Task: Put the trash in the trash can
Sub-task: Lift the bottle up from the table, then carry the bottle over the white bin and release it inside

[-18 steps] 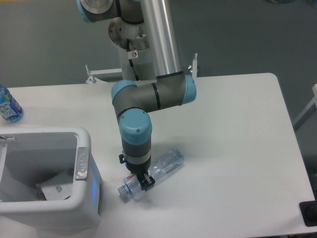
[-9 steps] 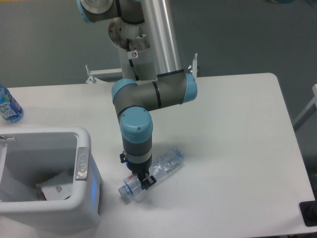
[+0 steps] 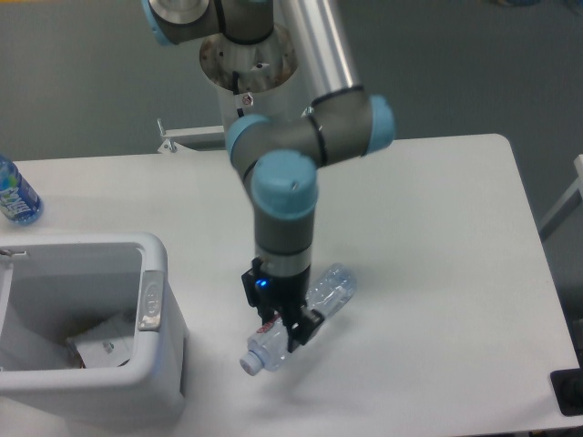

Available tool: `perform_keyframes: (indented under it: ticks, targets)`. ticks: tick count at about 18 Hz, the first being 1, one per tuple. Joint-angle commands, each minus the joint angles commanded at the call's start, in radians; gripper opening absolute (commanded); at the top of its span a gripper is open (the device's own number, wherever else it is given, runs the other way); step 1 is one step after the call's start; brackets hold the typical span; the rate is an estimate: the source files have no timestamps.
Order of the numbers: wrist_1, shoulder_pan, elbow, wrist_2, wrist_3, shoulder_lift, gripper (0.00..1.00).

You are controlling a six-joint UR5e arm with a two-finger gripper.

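The gripper (image 3: 290, 330) clamped the bottle (image 3: 301, 316) mid-body. It hung tilted, cap down, right of the bin (image 3: 150, 300).

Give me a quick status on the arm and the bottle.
End effector shut on crushed bottle, lifted off table. Trash can to its left, wrapper inside. Path clear.
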Motion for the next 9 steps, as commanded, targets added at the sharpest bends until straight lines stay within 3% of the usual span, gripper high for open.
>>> perform_keyframes:
  ticks: [2, 7, 9]
  targets:
    - [0.012, 0.017, 0.064, -0.065, -0.109, 0.003, 0.56]
    - [0.014, 0.003, 0.265, -0.068, -0.402, -0.004, 0.56]
    - [0.014, -0.027, 0.313, -0.068, -0.468, -0.003, 0.56]
